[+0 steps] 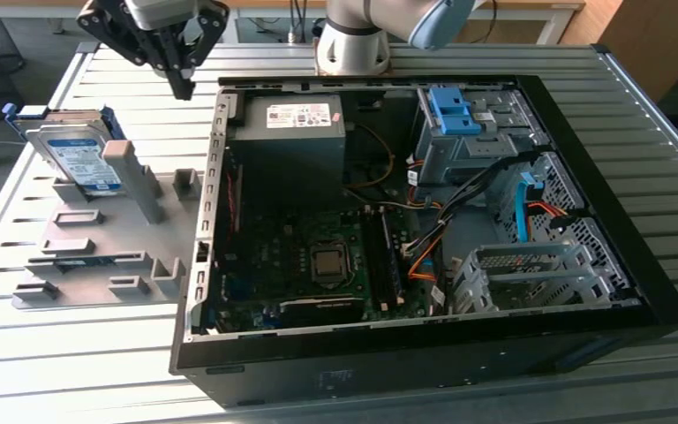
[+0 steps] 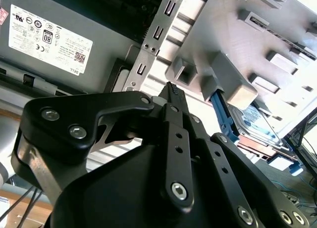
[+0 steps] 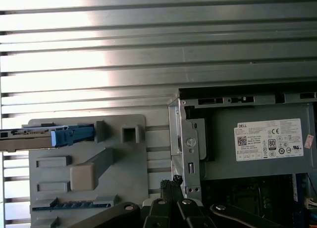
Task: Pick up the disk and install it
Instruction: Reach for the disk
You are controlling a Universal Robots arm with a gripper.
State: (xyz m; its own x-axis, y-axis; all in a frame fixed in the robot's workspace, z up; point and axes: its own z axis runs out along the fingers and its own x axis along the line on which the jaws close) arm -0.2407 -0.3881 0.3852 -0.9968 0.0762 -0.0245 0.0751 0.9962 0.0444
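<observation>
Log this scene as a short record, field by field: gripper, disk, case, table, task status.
gripper: gripper shut, holding nothing, up above the table beside the case's side wall
disk: disk leaning tilted in the grey fixture, at the exterior view's left, apart from the gripper
case: open computer case lying on its side, power supply inside
table: slatted metal table bears the fixture and the case
status: disk not yet picked up, not installed

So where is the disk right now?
The disk stands on edge on the grey fixture plate at the exterior view's left, beside the open computer case; the gripper hangs nearby, not touching it.
</observation>
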